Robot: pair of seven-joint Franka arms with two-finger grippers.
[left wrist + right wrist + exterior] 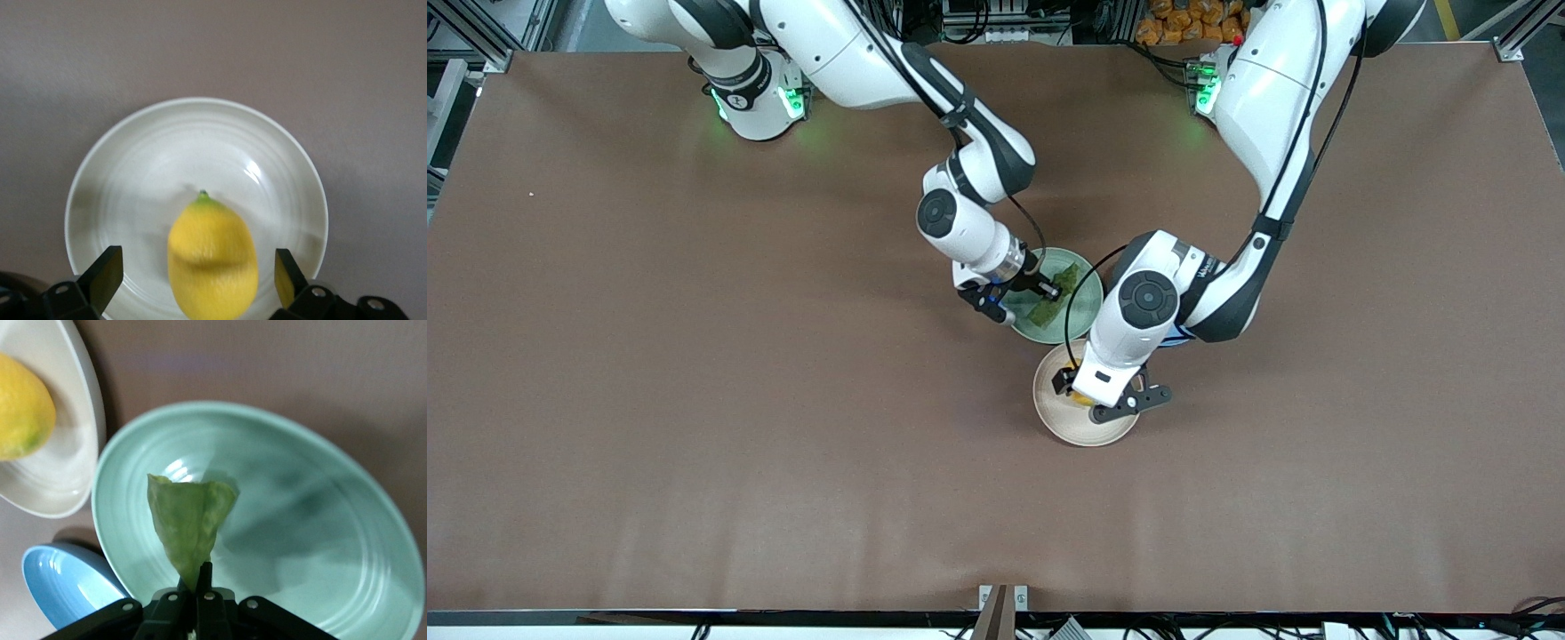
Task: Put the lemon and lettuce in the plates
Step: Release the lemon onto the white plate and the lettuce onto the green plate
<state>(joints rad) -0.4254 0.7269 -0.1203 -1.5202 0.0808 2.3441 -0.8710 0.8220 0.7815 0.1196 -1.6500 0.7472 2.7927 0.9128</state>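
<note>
The yellow lemon [212, 260] lies in the beige-cream plate [133, 167], between the spread fingers of my left gripper [198, 277], and neither finger touches it. In the front view that gripper [1096, 402] hangs over this plate [1063, 425] and hides most of the lemon [1080, 401]. My right gripper [200, 577] is shut on the stem end of the green lettuce [190, 520], just above the mint green plate [300, 520]. This plate [1085, 307] lies beside the cream one, farther from the front camera, with the lettuce [1054, 304] over it and the right gripper [1049, 289] above.
A blue plate [60, 580] lies close to both task plates, mostly hidden under the left arm in the front view. The right wrist view also catches the cream plate [67, 473] with the lemon [20, 413]. Brown tabletop [694, 400] spreads all around.
</note>
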